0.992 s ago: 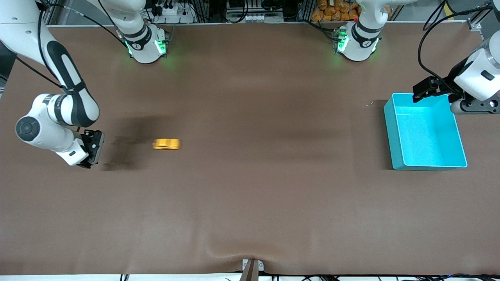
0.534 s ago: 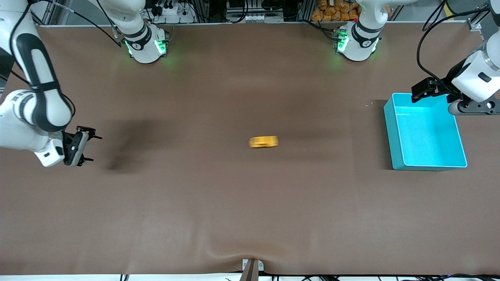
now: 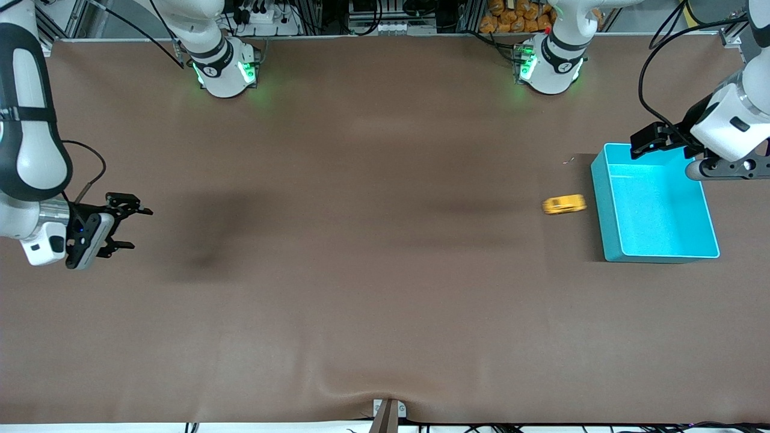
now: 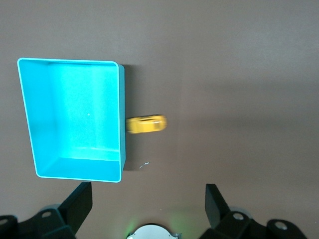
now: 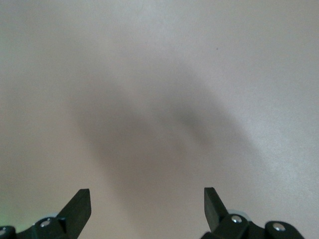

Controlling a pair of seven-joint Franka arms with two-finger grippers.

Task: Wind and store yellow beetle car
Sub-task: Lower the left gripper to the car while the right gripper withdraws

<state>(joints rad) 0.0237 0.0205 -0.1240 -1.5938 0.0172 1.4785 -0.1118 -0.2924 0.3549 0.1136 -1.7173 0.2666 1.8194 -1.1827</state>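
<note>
Brown cloth covers the whole table (image 3: 373,300), w/ cables and rack gear along the edge by the robots' bases. On it the yellow beetle car (image 3: 564,204) sits just beside the teal bin (image 3: 601,198), at the wall facing the right arm's end of the table; the car is smeared in both the front view and the left wrist view (image 4: 145,124), so it's prob. rolling. Can't tell if it's touching the bin wall or a hair apart. Bin is empty inside (image 4: 75,114). Left gripper (image 3: 646,139) hangs over the bin's rim on the bases' side, fingers (image 4: 213,204) spread wide, nothing btwn them. Right gripper (image 3: 123,228) is over bare table at the right arm's end, well apart from the car, fingers (image 5: 77,206) also released and empty; that arm is still rising and drawing back from the table. Judging by this, the winding part is done and the car is loose on the table, so the step in hand is the store part. Next move prob. falls to the left arm: wait till the car is at rest, come down over it w/ fingers straddling the body, close, lift, and drop it in the bin. Risk: tiny car tight to the wall leaves little room for a finger on that side.
</note>
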